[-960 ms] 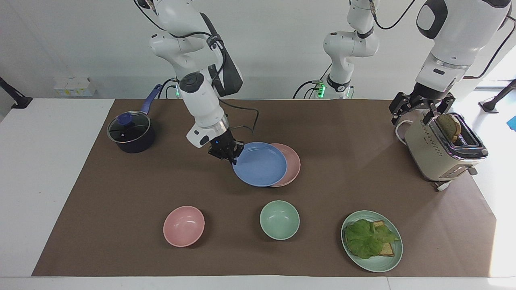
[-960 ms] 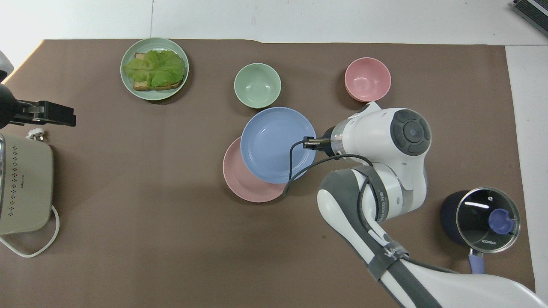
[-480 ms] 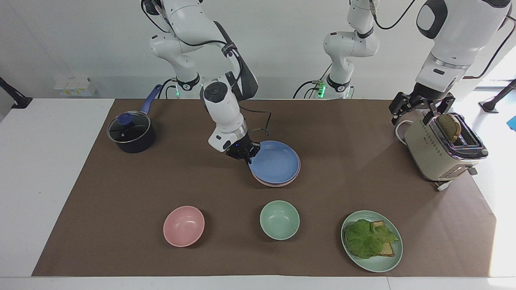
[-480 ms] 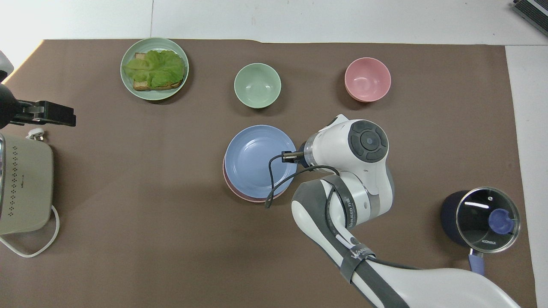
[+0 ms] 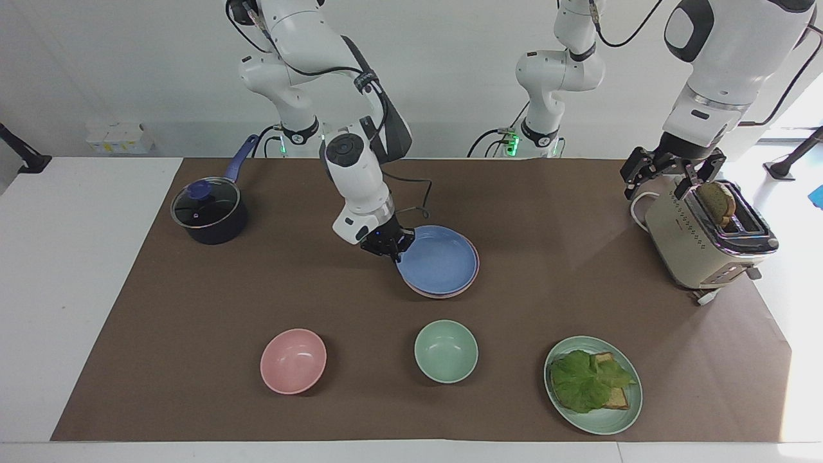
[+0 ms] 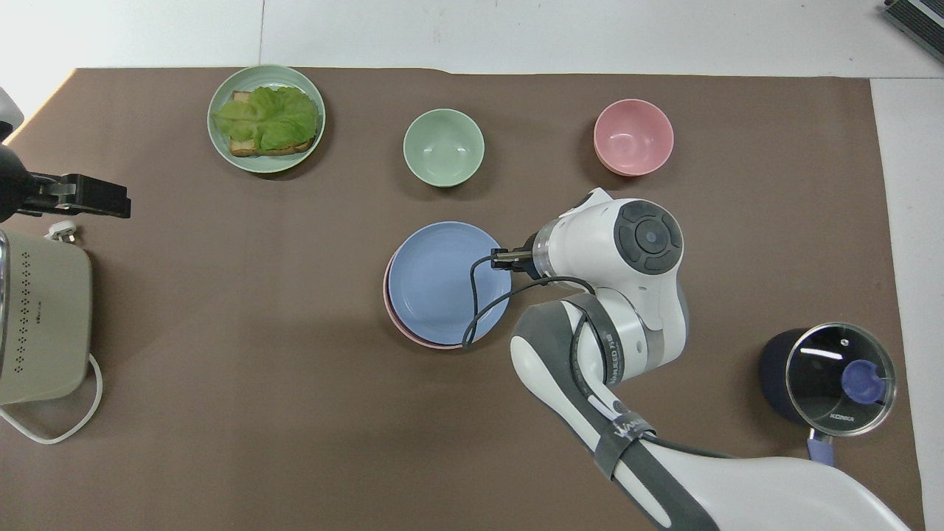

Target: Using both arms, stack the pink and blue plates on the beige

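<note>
My right gripper sits at the blue plate's rim, mid-tabletop, finger spread unclear, squaring it over the pink plate.

Blue plate: matte, smooth, plastic-like, sits on pink plate, same finish, only its rim shows. Pink bowl at 7 o'clock from the stack and green bowl at 6: matte too. Table cover: flat brown paper-like sheet, no sheen. Pot at 10 o'clock: dark glossy body, glass lid with metal rim. Toaster at 3 o'clock: cream satin shell, shiny chrome top. Arm shells: glossy white plastic.
</note>
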You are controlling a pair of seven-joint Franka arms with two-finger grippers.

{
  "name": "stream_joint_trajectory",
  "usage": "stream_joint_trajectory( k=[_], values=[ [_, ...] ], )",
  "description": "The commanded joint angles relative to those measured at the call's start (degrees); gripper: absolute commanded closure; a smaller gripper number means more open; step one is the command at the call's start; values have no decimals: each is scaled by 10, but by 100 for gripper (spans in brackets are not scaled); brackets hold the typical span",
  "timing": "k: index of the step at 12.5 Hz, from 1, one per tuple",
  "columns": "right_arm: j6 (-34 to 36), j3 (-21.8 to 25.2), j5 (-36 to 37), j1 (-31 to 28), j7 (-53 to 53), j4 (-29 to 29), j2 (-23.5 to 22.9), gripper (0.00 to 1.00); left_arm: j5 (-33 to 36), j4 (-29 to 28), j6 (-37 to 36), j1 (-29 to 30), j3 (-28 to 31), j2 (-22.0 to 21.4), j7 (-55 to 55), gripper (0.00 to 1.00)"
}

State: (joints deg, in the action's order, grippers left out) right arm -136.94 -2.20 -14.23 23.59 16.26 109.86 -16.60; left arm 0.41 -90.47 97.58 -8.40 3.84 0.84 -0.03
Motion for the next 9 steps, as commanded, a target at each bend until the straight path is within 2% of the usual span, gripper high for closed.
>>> stream_joint_trajectory(
  k=[1, 5, 7, 9],
  values=[
    [1, -3, -12, -6, 0, -25, -8, 0, 6, -1, -7, 8, -5, -3, 3, 0],
    [58, 5, 0, -45, -3, -28, 45, 0, 6, -1, -7, 8, -5, -3, 3, 0],
    [87, 7, 9, -86, -7, -28, 76, 0, 6, -1, -7, 8, -5, -3, 3, 0],
    [110, 6, 64, -130, -9, -28, 105, 0, 6, -1, -7, 8, -5, -3, 3, 0]
  ],
)
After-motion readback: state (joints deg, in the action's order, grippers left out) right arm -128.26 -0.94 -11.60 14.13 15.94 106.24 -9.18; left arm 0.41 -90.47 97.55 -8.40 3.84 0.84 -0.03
